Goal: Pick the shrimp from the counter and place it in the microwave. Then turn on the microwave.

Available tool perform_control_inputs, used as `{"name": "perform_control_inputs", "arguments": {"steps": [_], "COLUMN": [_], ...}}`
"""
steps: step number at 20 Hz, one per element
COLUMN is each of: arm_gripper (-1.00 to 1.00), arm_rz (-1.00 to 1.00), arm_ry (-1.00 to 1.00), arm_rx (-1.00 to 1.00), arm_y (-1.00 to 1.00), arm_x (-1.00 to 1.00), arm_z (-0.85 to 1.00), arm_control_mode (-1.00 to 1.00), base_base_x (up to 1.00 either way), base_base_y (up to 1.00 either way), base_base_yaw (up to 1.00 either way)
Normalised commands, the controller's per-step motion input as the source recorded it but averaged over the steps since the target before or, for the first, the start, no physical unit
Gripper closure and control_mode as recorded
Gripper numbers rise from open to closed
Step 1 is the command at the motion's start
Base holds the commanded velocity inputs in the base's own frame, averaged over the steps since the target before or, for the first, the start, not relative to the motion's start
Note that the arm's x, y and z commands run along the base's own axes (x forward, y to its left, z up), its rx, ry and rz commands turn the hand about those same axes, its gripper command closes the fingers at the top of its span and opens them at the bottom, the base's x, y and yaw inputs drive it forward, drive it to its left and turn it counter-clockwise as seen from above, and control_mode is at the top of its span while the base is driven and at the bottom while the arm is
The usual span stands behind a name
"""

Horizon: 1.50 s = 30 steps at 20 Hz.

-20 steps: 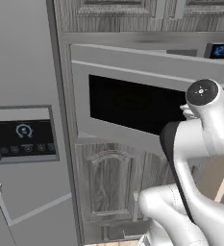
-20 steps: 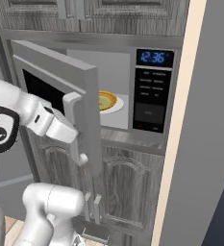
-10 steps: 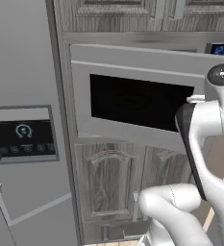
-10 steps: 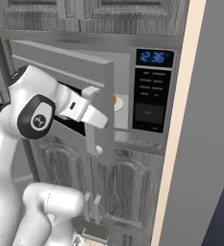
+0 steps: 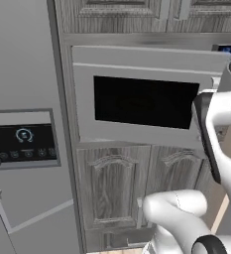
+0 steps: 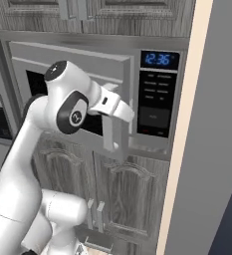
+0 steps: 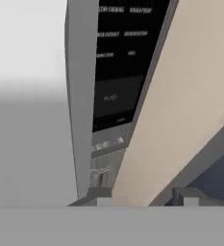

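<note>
Microwave (image 6: 87, 99) door nearly closed; shrimp presumably inside, unseen. Claw (image 6: 118, 112) at door's right edge, state unclear, nothing visibly held. Keypad (image 6: 157, 102) lies just right of claw.

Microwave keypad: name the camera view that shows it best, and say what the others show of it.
The right base view: the keypad faces the camera whole, with its blue display above. The hand view sees it up close but slanted, its labels blurred and its edges cut off. The left base view catches a corner of the blue display.
</note>
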Motion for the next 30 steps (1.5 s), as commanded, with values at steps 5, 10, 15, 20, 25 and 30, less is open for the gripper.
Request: {"name": "perform_control_inputs", "arguments": {"steps": [5, 10, 15, 20, 25, 30], "arm_gripper": [-1.00, -1.00, -1.00, -1.00, -1.00, -1.00], "arm_rz": [0.11, 0.09, 0.06, 0.04, 0.02, 0.00], "arm_ry": [0.00, 0.00, 0.02, 0.00, 0.00, 0.00], "arm_rx": [0.06, 0.05, 0.04, 0.02, 0.00, 0.00], "arm_y": [-0.07, -0.04, 0.00, 0.01, 0.13, 0.23], "arm_x": [0.71, 0.70, 0.68, 0.62, 0.51, 0.49], "arm_z": [0.00, 0.00, 0.00, 0.00, 0.00, -0.02], "arm_control_mode": [-1.00, -1.00, -1.00, -1.00, -1.00, -1.00], "base_base_x": [0.00, 0.00, 0.00, 0.00, 0.00, 0.00], "base_base_y": [0.00, 0.00, 0.00, 0.00, 0.00, 0.00], "base_base_yaw": [0.00, 0.00, 0.00, 0.00, 0.00, 0.00]}}
